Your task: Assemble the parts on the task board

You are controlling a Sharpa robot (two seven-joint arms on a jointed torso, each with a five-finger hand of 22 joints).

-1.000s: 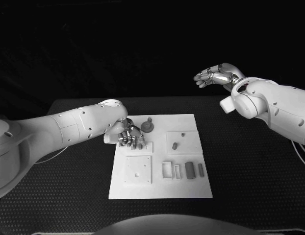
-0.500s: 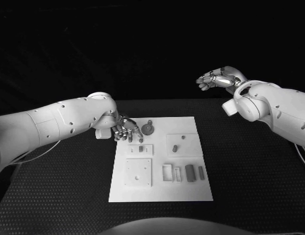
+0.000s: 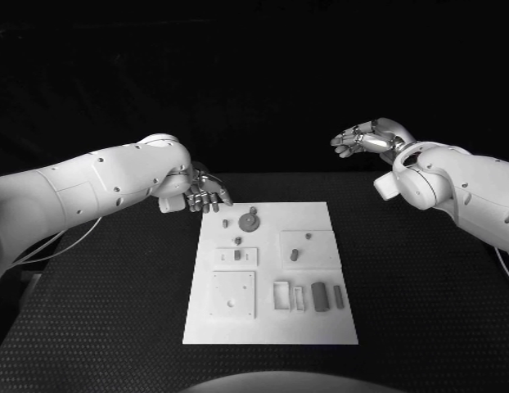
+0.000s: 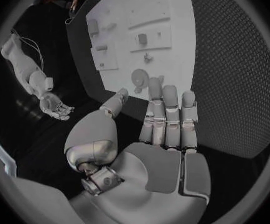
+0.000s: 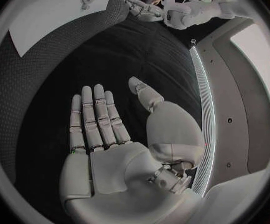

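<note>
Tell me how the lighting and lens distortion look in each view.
Head view: task board stands bright on the dark table, background black. Left wrist view: fisheye bends the board's edges behind the left hand. Right wrist view: right hand evenly lit, rim dark.

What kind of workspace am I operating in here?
Likely a robot test bench for assembly trials: a black table carrying one white task board with small parts, and the left hand and right hand open above.
</note>
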